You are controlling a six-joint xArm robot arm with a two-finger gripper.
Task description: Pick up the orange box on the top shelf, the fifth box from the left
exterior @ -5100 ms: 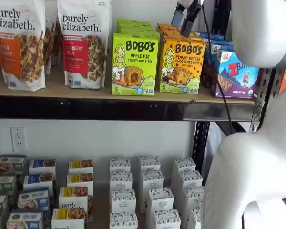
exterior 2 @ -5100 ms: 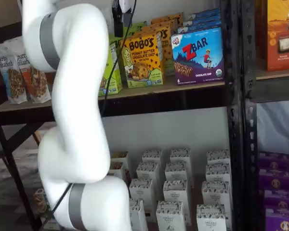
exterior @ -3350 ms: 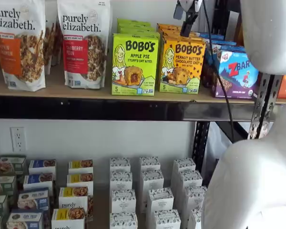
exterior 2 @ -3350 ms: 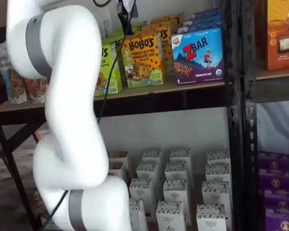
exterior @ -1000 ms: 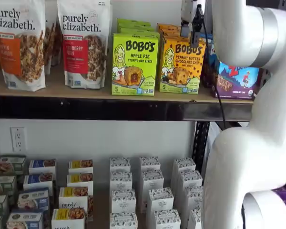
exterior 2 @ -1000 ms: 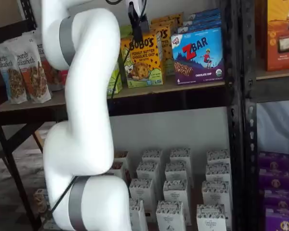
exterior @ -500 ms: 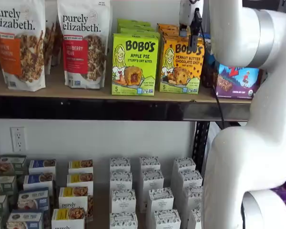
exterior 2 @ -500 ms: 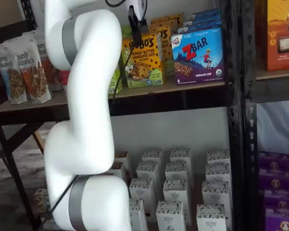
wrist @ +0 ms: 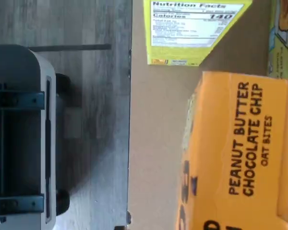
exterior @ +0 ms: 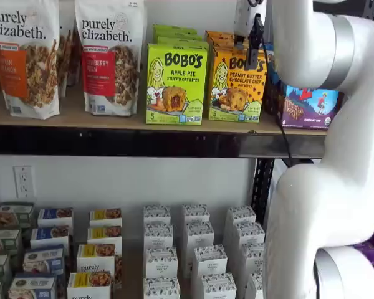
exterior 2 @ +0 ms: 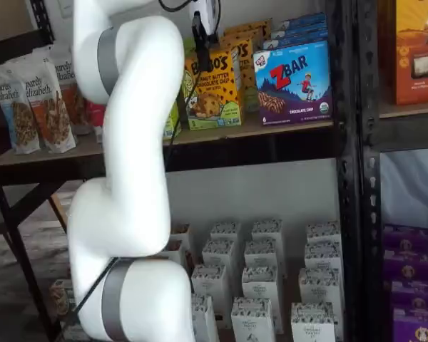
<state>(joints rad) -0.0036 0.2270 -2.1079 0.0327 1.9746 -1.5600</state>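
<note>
Orange box (exterior: pixel 237 86) stands upright on the top shelf (exterior: pixel 143 121), right of the lime-green Apple Pie carton (exterior: pixel 176 84); the arm (exterior 2: pixel 139 128) hides its left edge in a shelf view. Its front shows a cartoon girl and oat bites. The gripper (exterior: pixel 254 50) hangs at its upper front, seen side-on, jaws spread wide, holding nothing.

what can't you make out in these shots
- Gripper: in both shelf views only one black finger shows, side-on in front of the orange box; no gap visible, no grip to be seen.
- Orange box front: wrist view is too close, the frame edge cuts it off.
- ZBar box: the arm covers its upper part in a shelf view.
- Apple Pie box: mostly behind the arm in a shelf view.
</note>
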